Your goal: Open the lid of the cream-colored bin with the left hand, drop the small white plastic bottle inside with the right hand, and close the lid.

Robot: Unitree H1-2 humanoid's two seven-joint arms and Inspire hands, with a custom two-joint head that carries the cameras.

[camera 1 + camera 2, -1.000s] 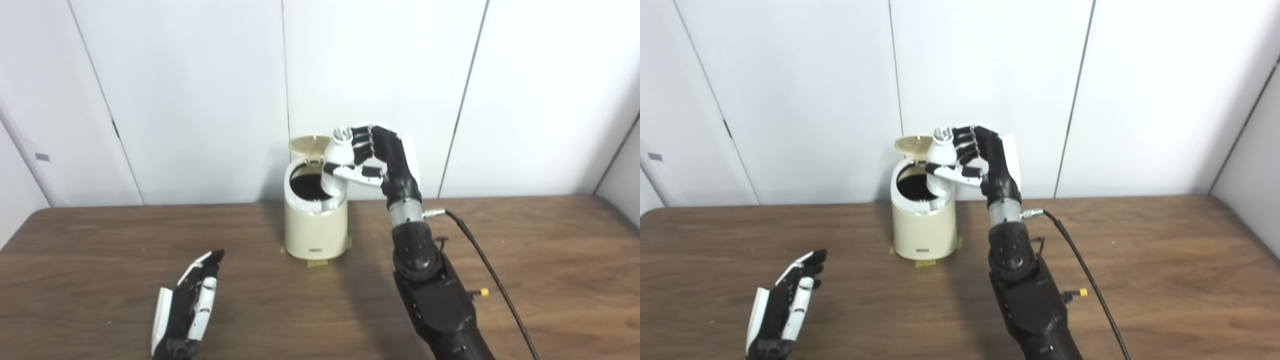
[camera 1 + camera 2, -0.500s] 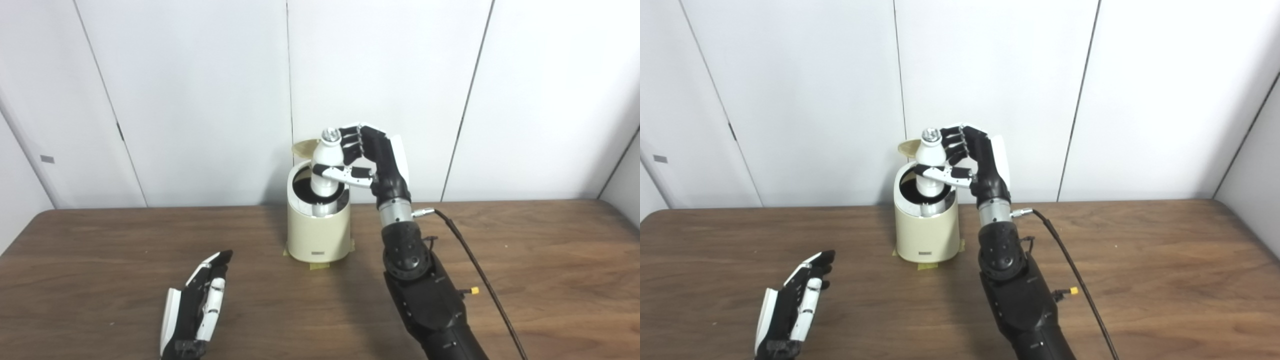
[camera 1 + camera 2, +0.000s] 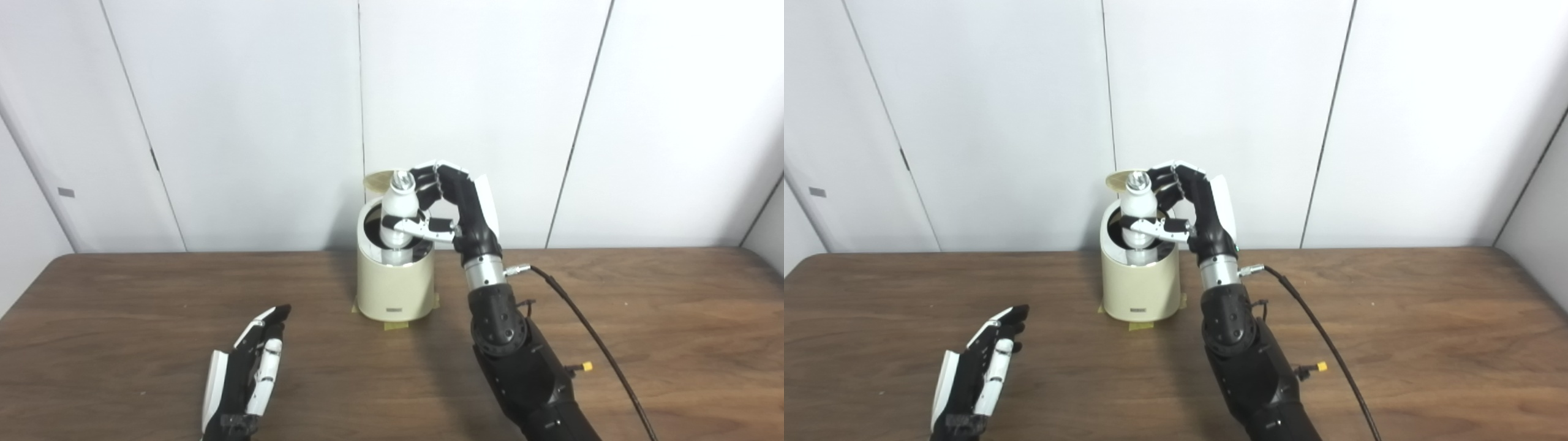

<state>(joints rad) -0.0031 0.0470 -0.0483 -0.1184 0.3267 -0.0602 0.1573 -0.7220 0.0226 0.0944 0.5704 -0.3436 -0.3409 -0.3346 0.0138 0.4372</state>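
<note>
Over the mouth of the bin [image 3: 396,288], your right hand [image 3: 450,205] has the bottle [image 3: 397,211] upright, thumb across its front and fingers curled round behind its shoulder, so the hold sits on the upper half. The bottle's foot is already down past the rim [image 3: 367,211] and inside the dark opening; whether it touches the inner wall you can't quite tell from here.

Judge the bottle as light, smooth, hard plastic: it should slip freely the moment you loosen your hold, and a short fall into the bin ought not to hurt it. Being slick and round, it could twist if you ease off on one side only, so let thumb and fingers part together.

Mind the edges. The opening is not much wider than the bottle, and the lid [image 3: 376,180] stands raised just behind the cap, close to your fingertips; pull the hand up and toward yourself, not back. The bin is narrow and tall, held by tape [image 3: 392,325] at its base, so a knock at the rim might still rock it.

Your left hand [image 3: 248,376] is held above the table [image 3: 674,343], palm turned sideways, fingers straight and together, holding nothing, well apart from the bin. It has open tabletop ahead for its reach to shut the lid.
</note>
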